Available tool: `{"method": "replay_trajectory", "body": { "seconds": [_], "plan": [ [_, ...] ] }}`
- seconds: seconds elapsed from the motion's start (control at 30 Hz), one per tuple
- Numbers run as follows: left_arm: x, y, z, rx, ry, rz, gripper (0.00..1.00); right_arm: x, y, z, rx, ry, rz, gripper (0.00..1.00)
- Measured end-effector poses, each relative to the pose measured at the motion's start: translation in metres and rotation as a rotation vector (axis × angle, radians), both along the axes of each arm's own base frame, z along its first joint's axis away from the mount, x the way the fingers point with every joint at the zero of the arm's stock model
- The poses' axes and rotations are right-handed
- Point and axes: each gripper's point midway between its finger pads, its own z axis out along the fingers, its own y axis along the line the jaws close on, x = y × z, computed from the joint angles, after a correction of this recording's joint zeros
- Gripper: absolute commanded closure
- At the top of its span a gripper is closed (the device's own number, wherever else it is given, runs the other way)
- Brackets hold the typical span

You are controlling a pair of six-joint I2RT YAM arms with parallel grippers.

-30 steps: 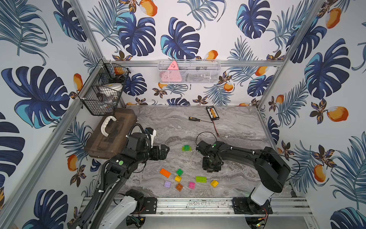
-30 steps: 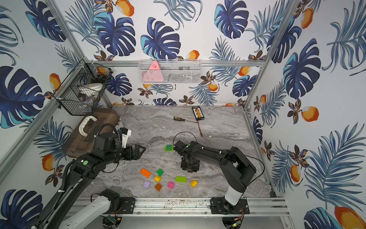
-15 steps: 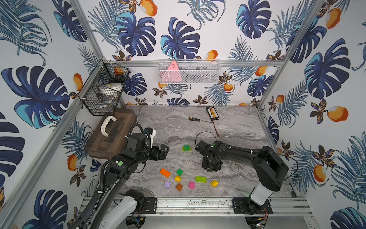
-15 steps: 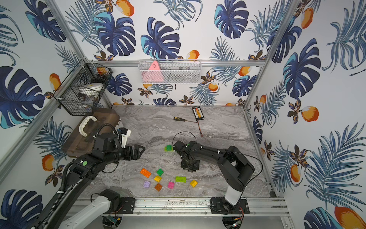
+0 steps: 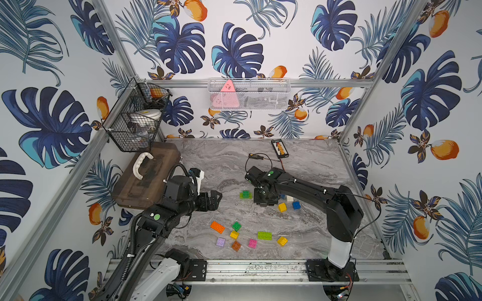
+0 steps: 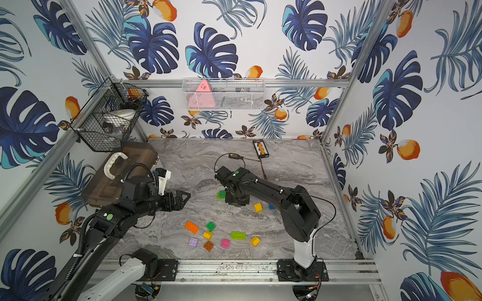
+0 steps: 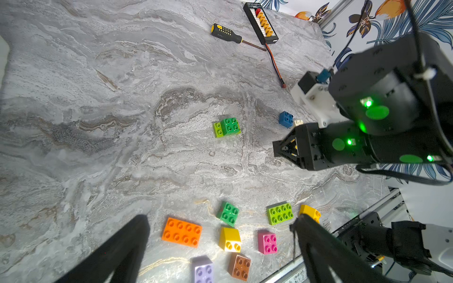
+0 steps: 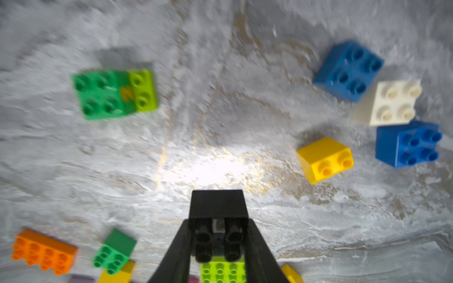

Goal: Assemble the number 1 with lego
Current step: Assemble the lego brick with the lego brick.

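Brick (image 8: 217,203), black, clamped in right gripper (image 8: 218,229) jaws, mid table (image 5: 313,161), just right of green stack (image 5: 245,194); left gripper (image 5: 217,200) jaws wide apart, empty; prob best: line up studs w/ stack, push straight down.

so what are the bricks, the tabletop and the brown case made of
Bricks, such as the orange brick: moulded plastic by the look, smooth, slightly glossy, crisp studs, uniform colour.
Tabletop: grey veined marble pattern with a bright glare patch, so a smooth face; real stone or printed laminate, cannot tell.
Case: probably brown plastic, smoky and half see-through, dull sheen.
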Motion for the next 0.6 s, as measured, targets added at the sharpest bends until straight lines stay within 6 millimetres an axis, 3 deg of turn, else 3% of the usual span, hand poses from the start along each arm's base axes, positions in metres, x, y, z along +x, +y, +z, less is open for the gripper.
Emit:
{"method": "replay_trajectory", "body": {
  "seconds": [0.2, 0.6],
  "plan": [
    [0.001, 0.001, -0.001, 0.001, 0.003, 0.006, 0.01, 0.034, 0.037, 0.006, -0.009, -0.024, 0.062, 0.85],
    [0.005, 0.009, -0.003, -0.009, 0.01, 0.037, 0.01, 0.054, 0.066, -0.015, -0.023, -0.001, 0.142, 0.88]
  ]
}}
